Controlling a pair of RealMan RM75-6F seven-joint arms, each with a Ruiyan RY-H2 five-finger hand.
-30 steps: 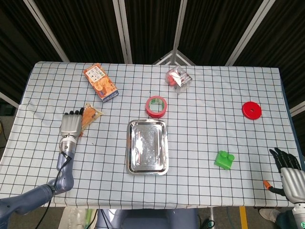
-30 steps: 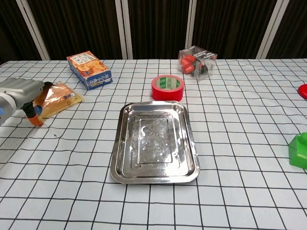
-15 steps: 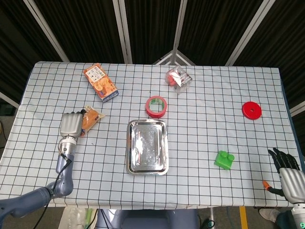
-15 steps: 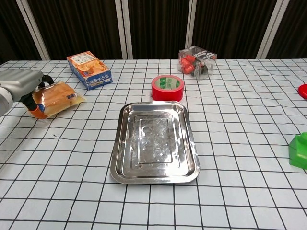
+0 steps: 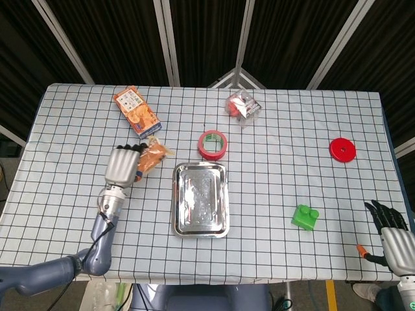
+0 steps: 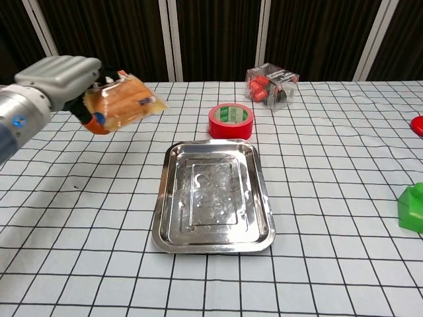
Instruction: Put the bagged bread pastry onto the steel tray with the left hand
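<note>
My left hand (image 5: 122, 164) (image 6: 63, 79) holds the bagged bread pastry (image 5: 151, 157) (image 6: 124, 101), an orange-brown loaf in clear wrap, lifted above the table just left of the steel tray (image 5: 200, 223) (image 6: 172, 238). The tray lies flat and bare in the middle of the checked cloth. My right hand (image 5: 391, 232) hangs at the lower right corner of the head view, over the table's near right corner, fingers spread with nothing in them.
An orange snack box (image 5: 137, 112) lies behind the left hand. A red tape roll (image 5: 212, 144) (image 6: 230, 120) sits just beyond the tray. A clear box of red items (image 5: 244, 107) (image 6: 270, 84), a red disc (image 5: 342, 149) and a green brick (image 5: 305, 217) lie to the right.
The left hand has lifted the bagged pastry off the cloth and carried it right, toward the tray. The right hand has stayed put.
</note>
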